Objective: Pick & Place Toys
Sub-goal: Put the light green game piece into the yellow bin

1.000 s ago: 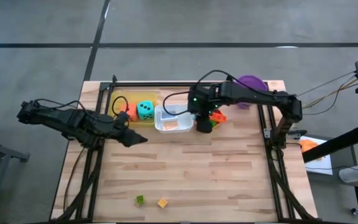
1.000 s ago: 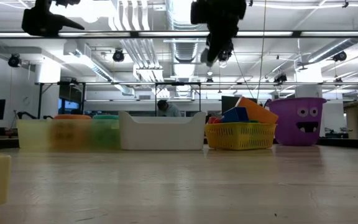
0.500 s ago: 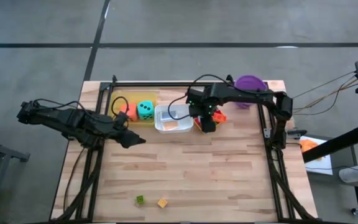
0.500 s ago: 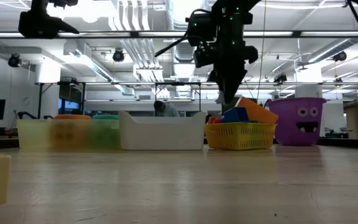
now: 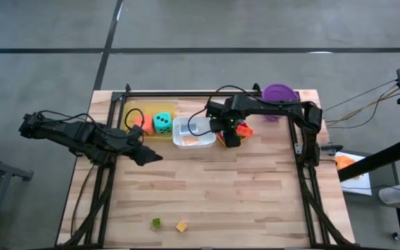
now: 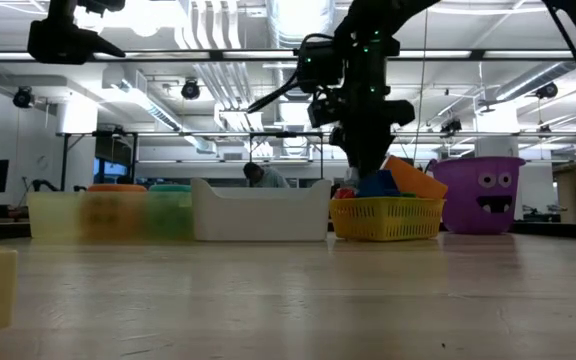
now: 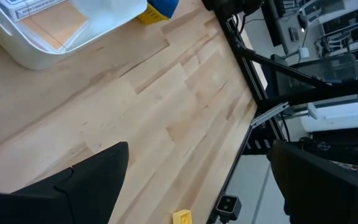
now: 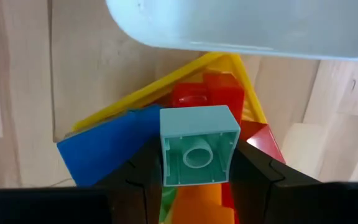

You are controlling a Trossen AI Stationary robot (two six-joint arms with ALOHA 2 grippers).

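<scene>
My right gripper (image 5: 229, 136) points down over the yellow basket (image 6: 386, 218) and is shut on a pale teal building block (image 8: 199, 146). The basket holds toys: a blue card (image 8: 104, 152), red blocks (image 8: 205, 94) and an orange card (image 6: 415, 179). An orange die (image 5: 144, 125) and a teal die (image 5: 162, 123) sit in the clear yellow tray (image 5: 136, 111). Two small blocks (image 5: 156, 223) (image 5: 181, 226) lie near the table's near edge. My left gripper (image 5: 148, 154) hangs open above the table's left part, holding nothing. My right gripper pinches the teal block by two opposite side walls (image 8: 164, 155) between its two fingers (image 8: 140, 177). The fingers come from above, pointing down. The block's hollow underside faces up toward the wrist. It hangs just over the toys in the basket; whether it touches them I cannot tell.
A white tray (image 5: 193, 132) stands between the yellow tray and the basket, close beside my right gripper. The purple bucket (image 5: 280, 92) stands at the far right corner. The middle of the wooden table (image 5: 214, 187) is bare.
My right gripper has gone down from high above the table to the yellow basket, rolling about its own axis as it sank. It has stayed shut on the block.
</scene>
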